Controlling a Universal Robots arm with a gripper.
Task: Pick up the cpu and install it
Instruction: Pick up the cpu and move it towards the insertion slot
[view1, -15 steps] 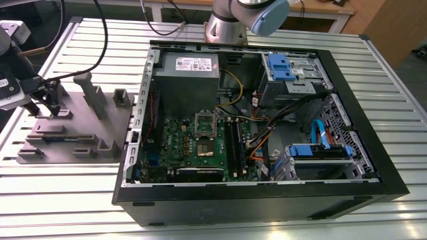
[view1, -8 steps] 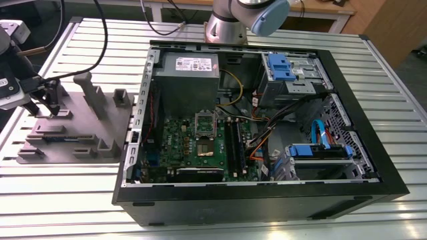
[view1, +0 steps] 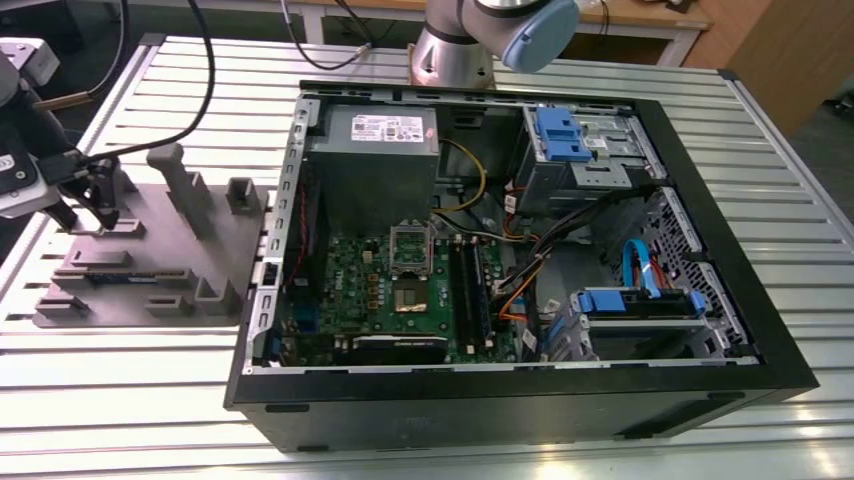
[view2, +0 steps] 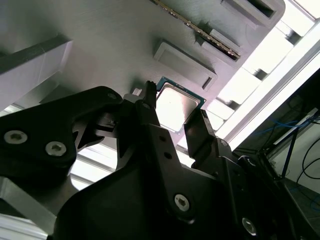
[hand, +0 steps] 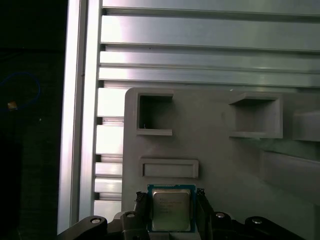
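A: How are the jaws found?

B: They are closed on the cpu (hand: 171, 209). In both wrist views one dark finger (hand: 142, 212) is set against each of two opposite edges, and the shiny lid is bare between them.

A: Where is the cpu placed?

B: It is held low at the grey moulded plate (hand: 215, 150), near the plate's rim. Whether it is seated on the plate or just clear of it cannot be told. In the exterior view the plate is seen on the slatted counter (view1: 134, 400), at nine o'clock of the open computer case (view1: 747, 330). The jaws stand at the plate's own nine o'clock side.

A: How is the chip expected to handle?

B: It is judged light, thin and stiff. Its smooth metal lid could slip under a loose hold. The underside is taken to be fragile, so the grip is best made on the thin green rim, at opposite edges. The chip should be carried level, and only modest force applied.

A: Can any writing be read?

B: Faint print is made out on the lid in the first wrist view, but nothing legible is offered. A white label (view1: 387, 128) is carried on the power supply (view1: 374, 185), at eleven o'clock inside the case, and its text is likewise too small to be read. The green motherboard (view1: 360, 300) is seen at seven o'clock inside the case, well apart from the plate.
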